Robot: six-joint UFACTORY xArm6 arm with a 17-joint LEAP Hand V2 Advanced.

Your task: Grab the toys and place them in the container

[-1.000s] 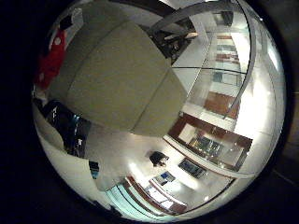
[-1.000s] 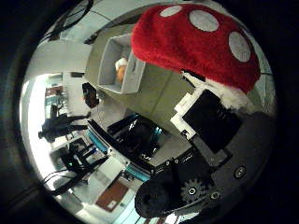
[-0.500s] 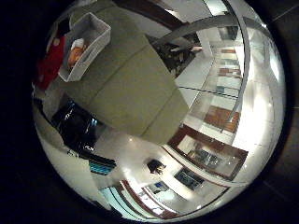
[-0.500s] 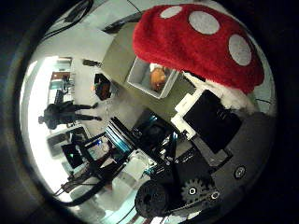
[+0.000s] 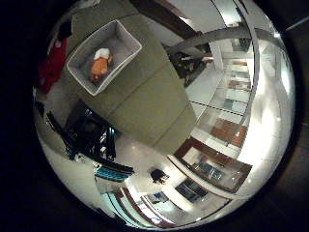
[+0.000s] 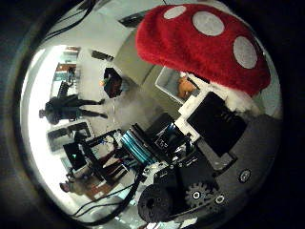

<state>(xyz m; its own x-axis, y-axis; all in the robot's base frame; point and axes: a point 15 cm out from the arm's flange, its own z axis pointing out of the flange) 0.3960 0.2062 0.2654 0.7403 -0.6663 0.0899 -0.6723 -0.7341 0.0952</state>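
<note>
Here my hand [image 6: 214, 138] held the red mushroom toy [image 6: 205, 45] with white spots close against the palm, fingers curled round it. Well below, the white container [image 5: 104, 55] sat on the green table [image 5: 145, 101], with an orange toy [image 5: 100, 66] lying inside it.

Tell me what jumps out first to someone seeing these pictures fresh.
The red mushroom toy with pale spots fills much of the thumb side view, close against the palm and held by the robot hand. Next comes the white container standing on the olive green table, with an orange toy already lying inside it.
</note>
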